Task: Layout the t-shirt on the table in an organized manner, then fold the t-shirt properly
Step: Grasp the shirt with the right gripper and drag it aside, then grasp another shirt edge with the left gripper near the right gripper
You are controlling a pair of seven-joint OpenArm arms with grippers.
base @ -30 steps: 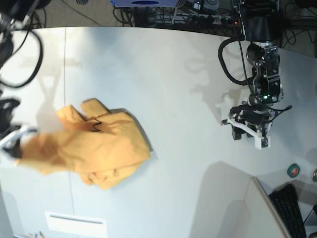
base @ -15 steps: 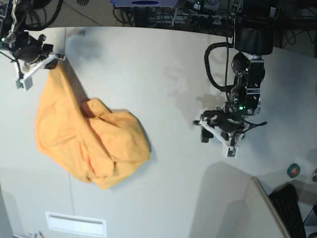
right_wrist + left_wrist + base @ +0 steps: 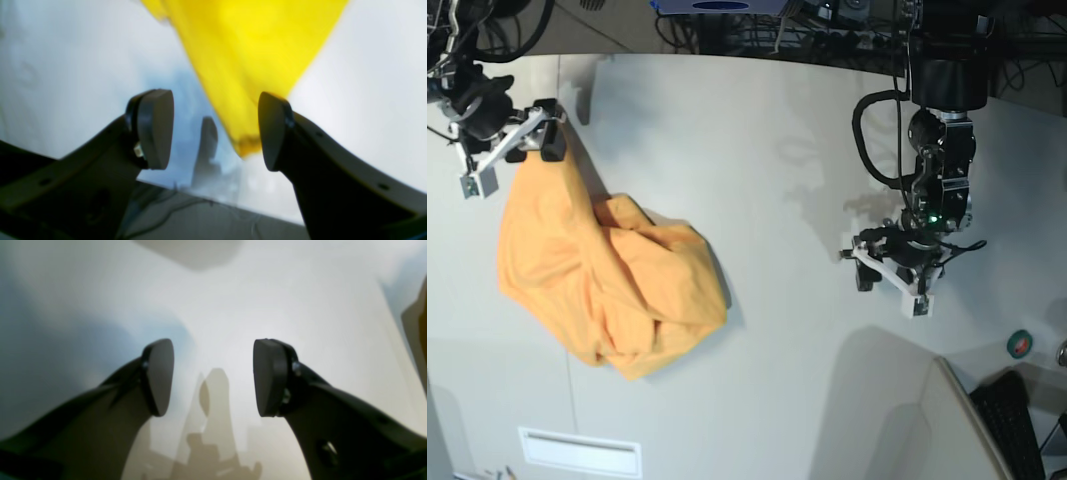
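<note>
- Up at the far left of the base view, the right gripper (image 3: 509, 150) has its jaws spread wide, and its wrist view shows the pads (image 3: 156, 128) apart with clear space between them.
- Just below it, the t-shirt (image 3: 602, 285) hangs no more from any pad; its upper tip (image 3: 248, 146) lies near one pad, whether touching cannot be told.
- Over on the right, the left gripper (image 3: 889, 278) is also wide, its pads (image 3: 160, 376) framing only bare table (image 3: 233, 306).
- Crumpled and bunched, the light-orange cloth sits on the left part of the table (image 3: 767, 160), well apart from the left gripper.
- Near the bottom edge lies a small inset slot plate (image 3: 579, 452).
</note>
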